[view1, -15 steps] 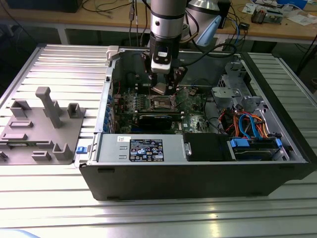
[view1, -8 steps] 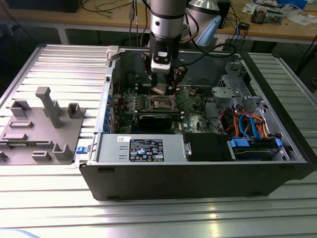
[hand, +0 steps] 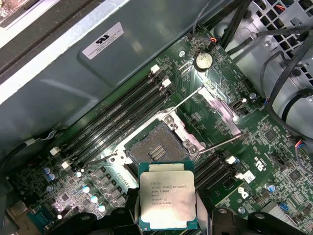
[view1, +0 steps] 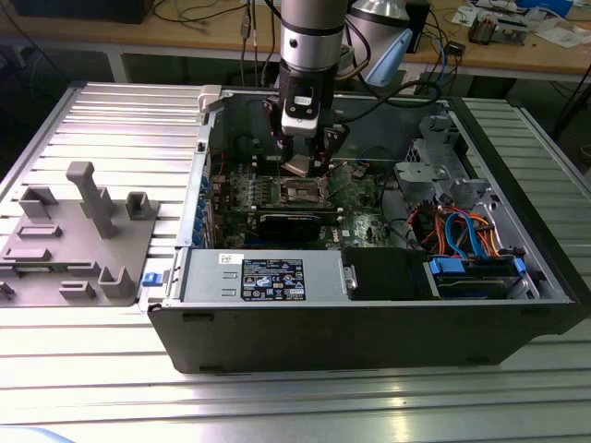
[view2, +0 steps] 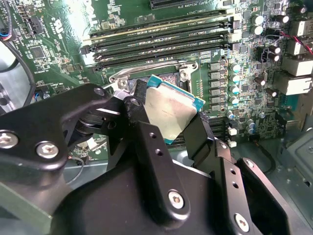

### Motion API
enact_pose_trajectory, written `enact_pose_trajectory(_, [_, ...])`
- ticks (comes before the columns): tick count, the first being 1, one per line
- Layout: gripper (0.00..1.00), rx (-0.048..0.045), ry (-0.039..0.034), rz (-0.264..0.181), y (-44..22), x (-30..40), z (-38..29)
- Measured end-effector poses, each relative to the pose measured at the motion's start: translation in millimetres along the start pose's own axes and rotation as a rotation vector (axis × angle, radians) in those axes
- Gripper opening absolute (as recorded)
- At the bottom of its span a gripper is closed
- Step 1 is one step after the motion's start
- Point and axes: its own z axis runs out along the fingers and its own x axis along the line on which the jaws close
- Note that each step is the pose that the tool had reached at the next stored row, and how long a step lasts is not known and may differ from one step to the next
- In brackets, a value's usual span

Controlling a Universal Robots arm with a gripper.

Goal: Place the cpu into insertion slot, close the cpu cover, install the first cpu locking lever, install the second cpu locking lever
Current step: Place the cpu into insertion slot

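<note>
cpu (hand: 167, 194), flat silver square, apparently in hand (view2: 168, 120)

The tool (view2: 168, 120) is clamping the cpu (view2: 171, 110) between 2 black fingers (view2: 198, 139) at the centre of the frame, holding it tilted in front of the insertion slot (view2: 161, 73), with memory slots (view2: 161, 41) lying just beyond.

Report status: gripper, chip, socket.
Gripper shut on flat square silver-grey cpu. Cpu held over dark-centred square insertion slot, not seated. Slot uncovered, nothing blocking.
</note>
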Motion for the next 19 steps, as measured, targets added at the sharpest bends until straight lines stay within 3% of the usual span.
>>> enact_pose_trajectory(19, [0.55,0.0031,-0.0022,0.019,0.0,0.0,0.2])
